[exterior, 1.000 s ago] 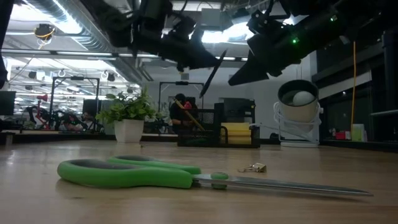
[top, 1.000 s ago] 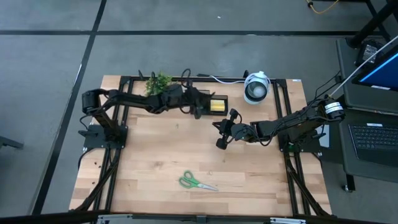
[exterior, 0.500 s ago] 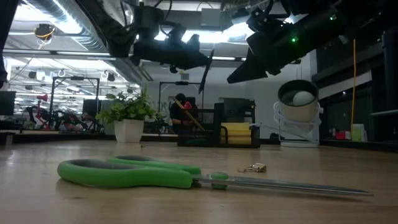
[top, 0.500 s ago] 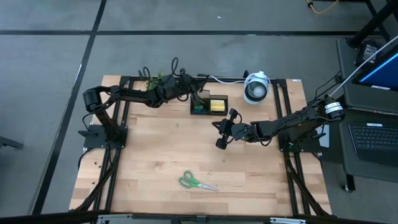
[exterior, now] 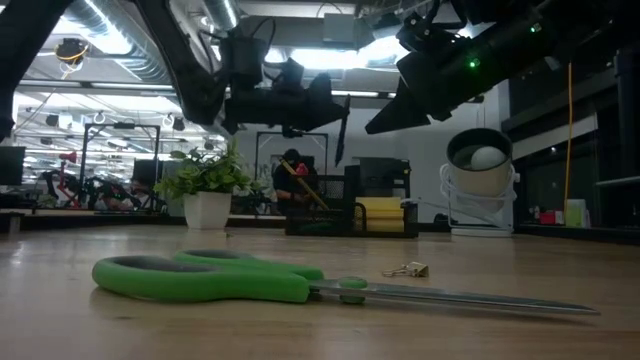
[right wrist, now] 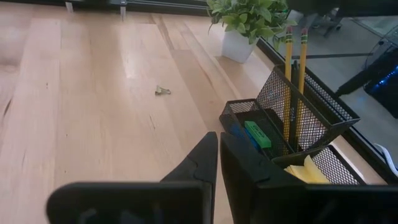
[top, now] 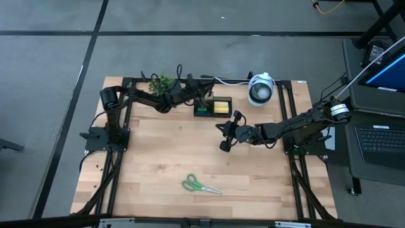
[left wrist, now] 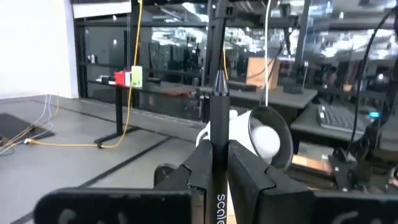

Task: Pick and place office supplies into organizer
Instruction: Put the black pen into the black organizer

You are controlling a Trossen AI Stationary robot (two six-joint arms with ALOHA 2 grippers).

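My left gripper (top: 202, 97) hovers at the table's far side, over the black mesh organizer (top: 212, 108), shut on a black pen (exterior: 343, 132). The organizer (right wrist: 292, 127) holds two pencils (right wrist: 293, 74), a yellow sticky-note pad (right wrist: 309, 169) and small blue and green pieces (right wrist: 254, 134). My right gripper (top: 224, 138) hangs shut, with nothing in it, just to the near side of the organizer. Green-handled scissors (top: 199, 185) lie flat near the table's front edge. My left gripper pinches the pen's barrel (left wrist: 219, 134) between its two fingers, near the pen's upper end. The fingers come in about level and lie across the pen. The pen stands almost upright, clear of the table. Its lower end (exterior: 340, 162) hangs at the height of the organizer's rim.
A potted plant (top: 162, 82) stands at the far edge, left of the organizer. A round white device (top: 260, 89) with a cord stands to the organizer's right. A small metal clip (exterior: 405, 269) lies on the wood mid-table. The table's near half is otherwise bare wood.
My left gripper has moved toward the organizer and tipped its wrist. The pen has swung from a slant to almost upright and hangs lower than before. My right arm has kept still.
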